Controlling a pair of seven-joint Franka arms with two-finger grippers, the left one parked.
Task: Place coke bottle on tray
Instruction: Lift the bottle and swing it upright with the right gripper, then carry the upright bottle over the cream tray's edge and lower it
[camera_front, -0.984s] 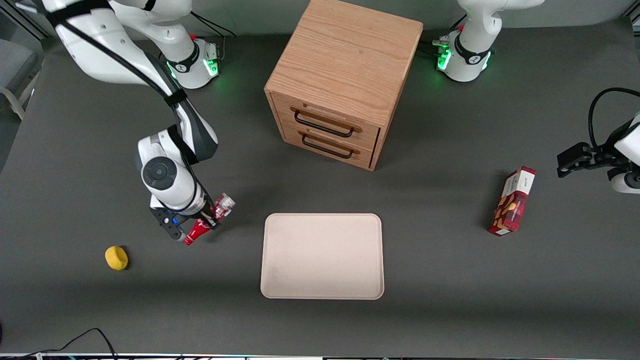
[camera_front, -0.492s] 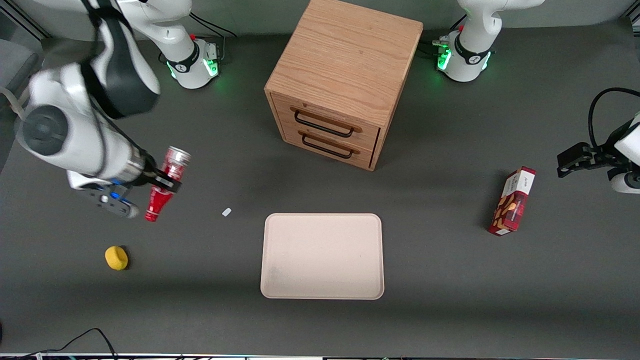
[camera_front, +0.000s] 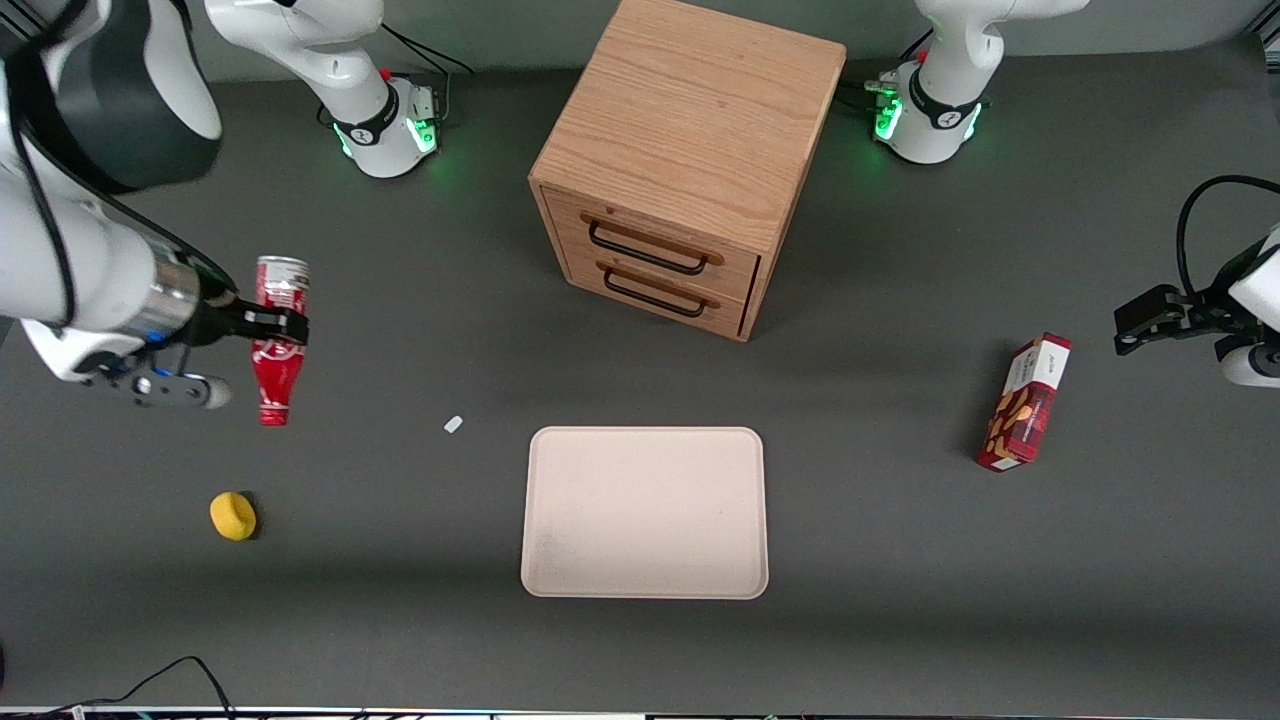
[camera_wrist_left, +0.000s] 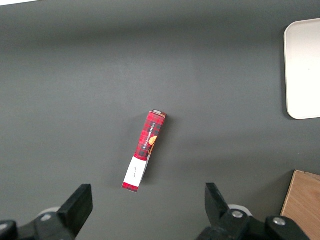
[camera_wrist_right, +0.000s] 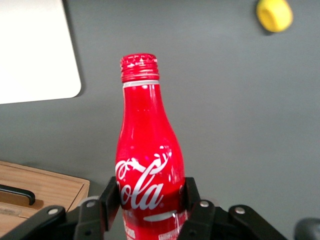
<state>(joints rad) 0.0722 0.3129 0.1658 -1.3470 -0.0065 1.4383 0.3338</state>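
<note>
Even, bright overhead light falls on the matte dark worktop, which shows no glare. The wooden cabinet and the tray cast soft, faint shadows. Green lights glow at both arm bases. White highlights streak the coke bottle held in the gripper. All views are mostly sharp.

The gripper raised the coke bottle higher.

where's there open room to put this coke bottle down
The gripper, shut on the coke bottle, hangs toward the working arm's end. The whole tray is bare. Open table also lies between the tray and the snack box. Tighter near the yellow object and drawer cabinet.
</note>
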